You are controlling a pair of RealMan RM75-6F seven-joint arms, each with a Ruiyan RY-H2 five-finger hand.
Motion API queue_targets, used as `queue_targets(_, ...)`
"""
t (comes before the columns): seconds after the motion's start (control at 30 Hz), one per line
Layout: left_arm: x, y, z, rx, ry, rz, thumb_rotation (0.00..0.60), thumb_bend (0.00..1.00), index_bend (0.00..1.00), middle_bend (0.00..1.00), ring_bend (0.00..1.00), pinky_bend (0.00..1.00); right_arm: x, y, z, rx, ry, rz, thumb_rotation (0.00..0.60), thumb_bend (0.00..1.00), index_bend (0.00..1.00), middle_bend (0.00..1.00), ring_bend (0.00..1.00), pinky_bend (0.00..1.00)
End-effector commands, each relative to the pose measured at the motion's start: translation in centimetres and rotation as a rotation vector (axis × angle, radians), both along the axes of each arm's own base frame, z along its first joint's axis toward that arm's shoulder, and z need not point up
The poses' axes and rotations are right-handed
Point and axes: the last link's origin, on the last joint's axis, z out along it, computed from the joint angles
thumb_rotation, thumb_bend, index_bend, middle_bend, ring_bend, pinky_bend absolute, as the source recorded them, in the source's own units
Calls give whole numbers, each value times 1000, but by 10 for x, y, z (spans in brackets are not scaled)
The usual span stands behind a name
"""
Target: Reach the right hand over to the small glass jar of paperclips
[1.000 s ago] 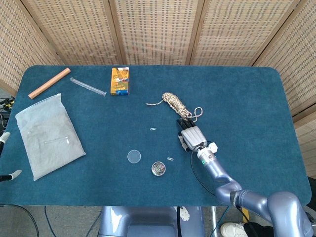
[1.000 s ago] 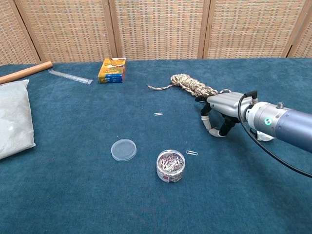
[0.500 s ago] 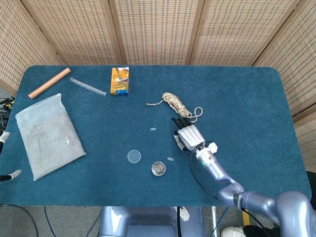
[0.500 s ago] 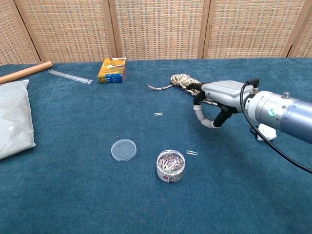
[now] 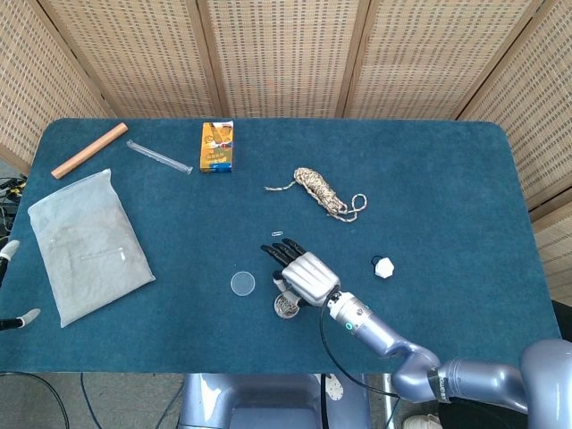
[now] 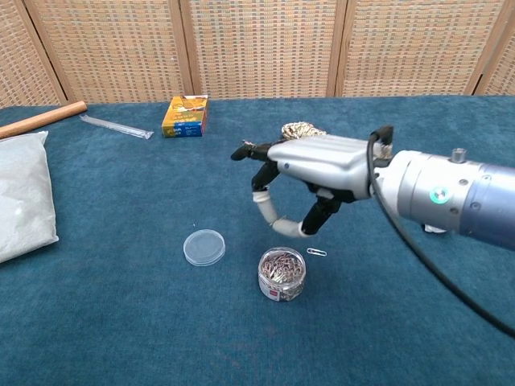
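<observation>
My fingers (image 6: 265, 211) hang spread and empty from my right hand (image 6: 315, 163), poised just above the open jar of paperclips (image 6: 282, 274) on the blue surface (image 6: 121, 322). Dropping carelessly could tip it and scatter clips, or nudge it onto the lid (image 6: 203, 247) lying beside it.

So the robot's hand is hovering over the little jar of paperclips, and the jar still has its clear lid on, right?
Not quite. The right hand is above the jar of paperclips, but the jar is open: the chest view shows its clear lid lying on the table to its left.
</observation>
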Motion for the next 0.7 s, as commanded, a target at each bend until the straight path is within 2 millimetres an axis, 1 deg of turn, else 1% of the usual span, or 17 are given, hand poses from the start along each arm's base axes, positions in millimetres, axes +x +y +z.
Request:
queue_targets(0.03, -1, 0, 1, 4, -3, 3, 600, 0, 0, 0, 0, 0, 3, 6, -12, 19, 25, 8, 600, 432, 698, 0, 0, 0)
queue_targets(0.27, -3, 1, 2, 1, -7, 4, 600, 0, 0, 0, 0, 0, 0, 11, -23, 26, 53, 7, 600, 432, 698, 0, 0, 0)
queue_targets(0.57, -2, 1, 1, 0, -7, 1, 600, 0, 0, 0, 0, 0, -8, 9, -29, 19, 81, -10, 600, 431, 698, 0, 0, 0)
queue_targets(0.7, -1, 1, 2, 2, -8, 1, 600, 0, 0, 0, 0, 0, -7, 9, -29, 19, 77, -12, 600, 431, 698, 0, 0, 0)
